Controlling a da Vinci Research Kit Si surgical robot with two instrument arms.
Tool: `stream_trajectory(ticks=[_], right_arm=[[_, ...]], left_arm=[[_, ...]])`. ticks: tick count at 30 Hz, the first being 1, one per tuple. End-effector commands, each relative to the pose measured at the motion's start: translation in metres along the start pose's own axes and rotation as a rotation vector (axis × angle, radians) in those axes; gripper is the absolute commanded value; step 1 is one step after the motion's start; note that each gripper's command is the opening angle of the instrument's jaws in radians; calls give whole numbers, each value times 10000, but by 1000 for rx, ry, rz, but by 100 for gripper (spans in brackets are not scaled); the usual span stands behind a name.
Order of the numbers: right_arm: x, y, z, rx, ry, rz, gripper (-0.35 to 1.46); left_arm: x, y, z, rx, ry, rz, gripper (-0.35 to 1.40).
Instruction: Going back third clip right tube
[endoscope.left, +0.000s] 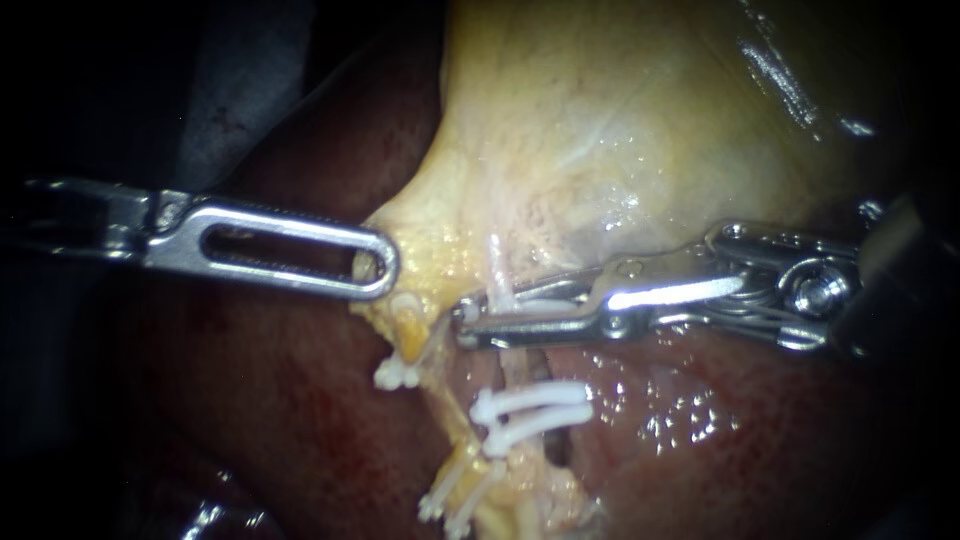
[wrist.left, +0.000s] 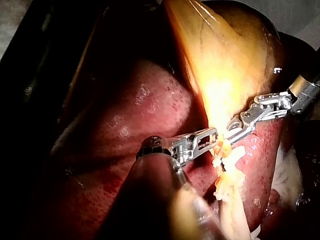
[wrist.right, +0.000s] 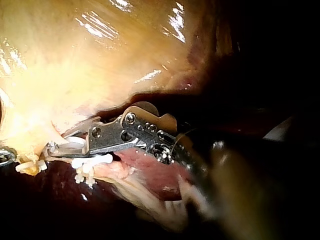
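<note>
The pale right tube (endoscope.left: 512, 365) runs down from the yellow gallbladder (endoscope.left: 620, 130). It carries two white clips (endoscope.left: 535, 400), close together, below my right instrument (endoscope.left: 475, 318). That instrument reaches in from the right. Its jaws are closed around the tube, and a third white clip (endoscope.left: 535, 302) lies between them. The right wrist view shows the same jaws (wrist.right: 52, 150) astride the clip (wrist.right: 67, 145). My left instrument (endoscope.left: 385, 275) comes in from the left, its slotted jaws shut on the gallbladder's yellow lower edge, also seen in its wrist view (wrist.left: 212, 136).
Dark red liver (endoscope.left: 280, 400) lies under and around both tubes. The left tube bears a white clip (endoscope.left: 397, 373) just under my left instrument's tip. More white clips (endoscope.left: 450, 505) sit lower on the yellow strand. The right instrument's shaft (wrist.left: 302, 95) is beside the gallbladder.
</note>
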Motion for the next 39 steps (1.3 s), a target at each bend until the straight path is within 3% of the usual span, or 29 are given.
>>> stream_trajectory(ticks=[1, 9, 14, 16, 18, 32, 39], right_arm=[[0, 0, 0, 0, 0, 0, -34], [-1, -1, 0, 0, 0, 0, -32], [-3, -2, 3, 0, -1, -2, 22], [-4, -1, 6, -3, -3, -62, 40], [-5, -1, 9, -4, -4, -93, 47], [-2, 3, 16, -14, -11, -305, 56], [-2, 5, 21, -17, -11, -329, 59]], left_arm=[[0, 0, 0, -1, 0, 0, -35], [0, 0, 0, -1, 0, 0, -35], [0, 0, 0, -1, 0, 0, -35], [0, 0, 0, -1, 0, 0, -35], [0, 0, 0, -1, 0, 0, -35], [0, 0, 0, -1, 0, 0, -35], [0, 0, 0, -1, 0, 0, -35]])
